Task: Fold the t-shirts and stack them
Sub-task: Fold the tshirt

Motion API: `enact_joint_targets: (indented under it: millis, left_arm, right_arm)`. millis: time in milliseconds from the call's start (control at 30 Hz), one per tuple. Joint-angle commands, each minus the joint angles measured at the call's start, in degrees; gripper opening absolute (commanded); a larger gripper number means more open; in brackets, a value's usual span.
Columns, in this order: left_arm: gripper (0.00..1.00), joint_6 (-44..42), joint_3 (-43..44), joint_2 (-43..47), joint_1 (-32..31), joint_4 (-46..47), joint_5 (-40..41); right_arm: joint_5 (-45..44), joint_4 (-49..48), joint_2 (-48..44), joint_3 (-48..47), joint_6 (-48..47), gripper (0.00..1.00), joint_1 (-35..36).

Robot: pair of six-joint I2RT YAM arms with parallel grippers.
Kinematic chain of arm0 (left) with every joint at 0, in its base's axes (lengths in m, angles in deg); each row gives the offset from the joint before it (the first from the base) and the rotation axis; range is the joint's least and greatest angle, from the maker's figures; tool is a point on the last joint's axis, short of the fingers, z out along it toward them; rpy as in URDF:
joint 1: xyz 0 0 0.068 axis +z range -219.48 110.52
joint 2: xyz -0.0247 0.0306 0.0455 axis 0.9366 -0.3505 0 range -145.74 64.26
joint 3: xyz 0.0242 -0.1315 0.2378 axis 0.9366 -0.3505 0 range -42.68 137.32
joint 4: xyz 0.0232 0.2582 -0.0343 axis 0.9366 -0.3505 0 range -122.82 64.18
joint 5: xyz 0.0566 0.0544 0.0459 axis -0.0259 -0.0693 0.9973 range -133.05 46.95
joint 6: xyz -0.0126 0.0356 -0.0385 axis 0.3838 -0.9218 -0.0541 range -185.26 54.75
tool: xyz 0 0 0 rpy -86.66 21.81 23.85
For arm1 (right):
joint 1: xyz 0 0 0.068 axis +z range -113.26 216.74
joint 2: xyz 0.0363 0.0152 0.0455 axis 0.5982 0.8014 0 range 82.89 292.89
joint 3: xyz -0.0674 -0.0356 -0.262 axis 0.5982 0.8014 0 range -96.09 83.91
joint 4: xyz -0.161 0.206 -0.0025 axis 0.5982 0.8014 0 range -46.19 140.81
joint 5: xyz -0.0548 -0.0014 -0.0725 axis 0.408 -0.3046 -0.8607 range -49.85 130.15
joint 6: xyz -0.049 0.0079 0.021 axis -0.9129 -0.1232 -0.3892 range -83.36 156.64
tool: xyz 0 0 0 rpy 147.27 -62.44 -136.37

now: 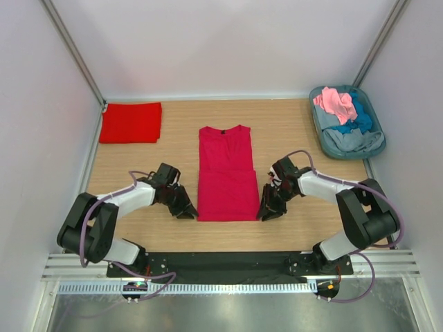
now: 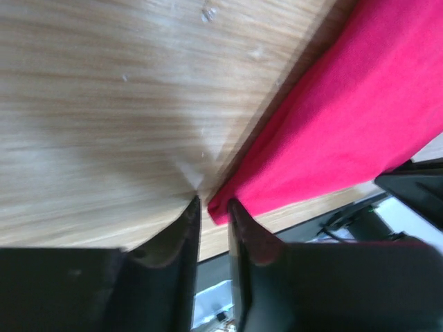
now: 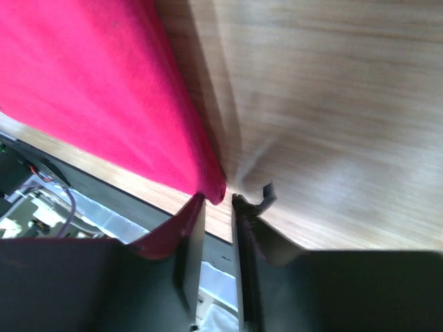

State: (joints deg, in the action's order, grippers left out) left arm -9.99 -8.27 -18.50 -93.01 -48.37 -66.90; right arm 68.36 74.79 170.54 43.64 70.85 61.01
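Hem corners are my hold: left gripper and right gripper each stand narrowly parted around one, and I cannot tell if they bite. The crimson t-shirt, soft, light and limp, lies flat beyond them. The folded scarlet t-shirt lies far left.

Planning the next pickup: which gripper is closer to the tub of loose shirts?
Right. The right gripper is at the near right corner of the crimson shirt, on the same side as the tub; the left gripper is at its near left corner, farther away.
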Motion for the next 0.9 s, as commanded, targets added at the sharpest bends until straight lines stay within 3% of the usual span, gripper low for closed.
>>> enact_joint_targets:
  millis: [0,200,500,767,867]
  left_arm:
    - [0.28,0.54,-0.05,4.44,-0.2,-3.64,1.01]
    - [0.41,1.07,-0.13,5.07,-0.29,-2.51,-0.74]
    - [0.41,1.69,-3.74,2.25,-0.2,1.01,-2.16]
    - [0.34,1.86,-4.89,-1.08,-0.2,4.35,-1.37]
    - [0.25,1.78,-4.01,-2.4,-0.29,5.05,-1.54]
  right_arm:
    - [-1.05,1.36,-4.51,0.37,1.2,0.36,0.07]
    - [0.27,-1.1,-7.5,2.74,5.16,0.47,0.34]
    - [1.32,-4.26,-5.57,4.5,6.74,0.48,1.13]
    - [0.01,-6.46,-4.78,6.08,7.09,0.42,1.13]
    - [-1.13,-6.11,-4.34,5.47,6.57,0.39,1.22]
